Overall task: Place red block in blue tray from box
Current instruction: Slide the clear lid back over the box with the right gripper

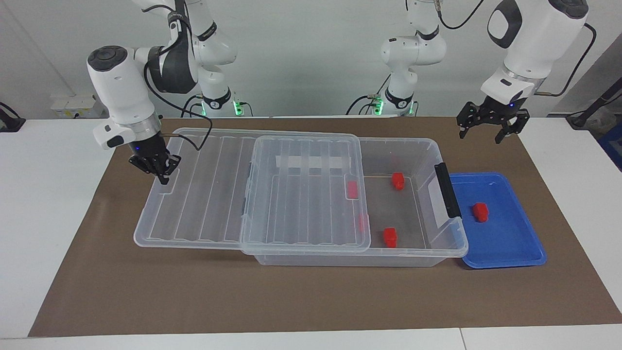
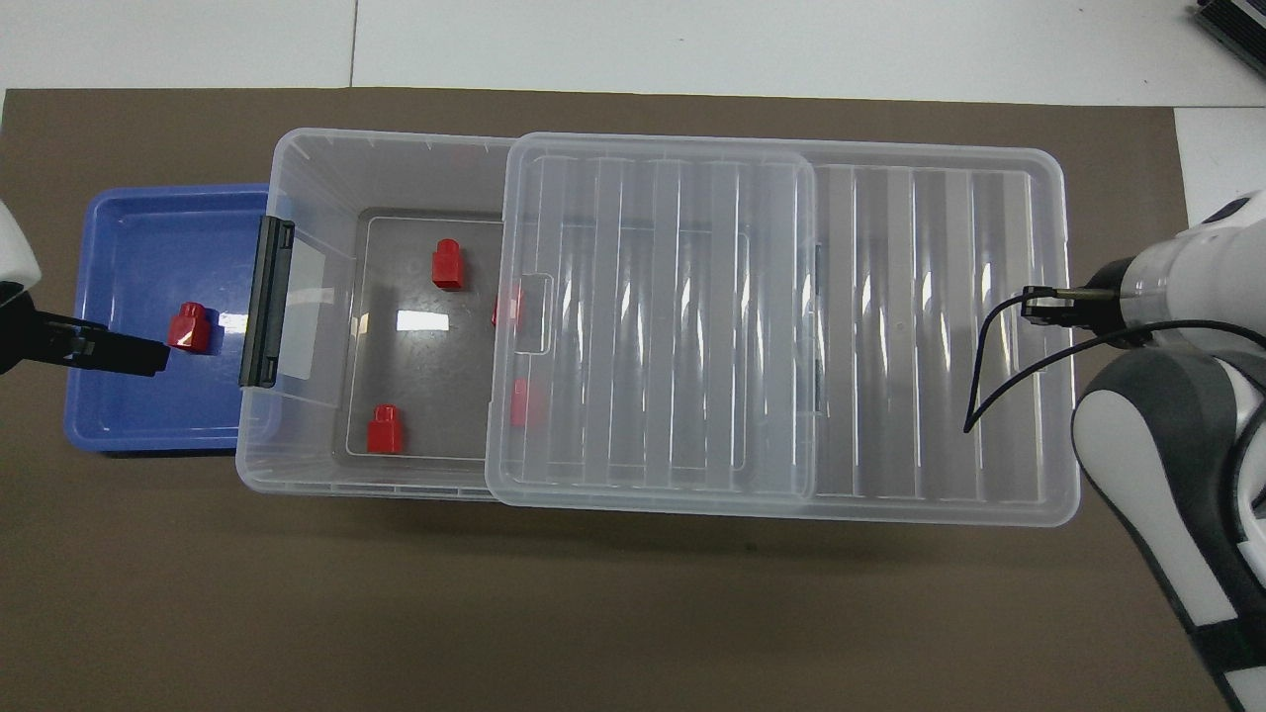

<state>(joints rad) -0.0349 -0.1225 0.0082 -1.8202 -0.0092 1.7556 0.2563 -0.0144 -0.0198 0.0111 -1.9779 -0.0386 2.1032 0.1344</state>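
Note:
The box (image 1: 437, 146) is a clear bin with a black clip handle (image 1: 447, 189) at its end toward the left arm. Its ribbed lid (image 1: 194, 194) is slid halfway off toward the right arm's end. My right gripper (image 1: 163, 171) is at the lid's outer short edge, shut above the lid. The blue tray (image 1: 515, 243) lies beside the handle end with one red block (image 1: 480, 212) in it. Two red blocks (image 1: 398, 181) (image 1: 389, 237) lie in the box's uncovered part. Two more (image 1: 352, 189) (image 1: 362, 222) show through the lid. My left gripper (image 1: 490, 130) is open and empty, raised over the tray.
Everything stands on a brown mat (image 1: 291, 301) on a white table (image 1: 48, 218). The lid overhangs the box toward the right arm's end. The tray touches or nearly touches the box's handle end.

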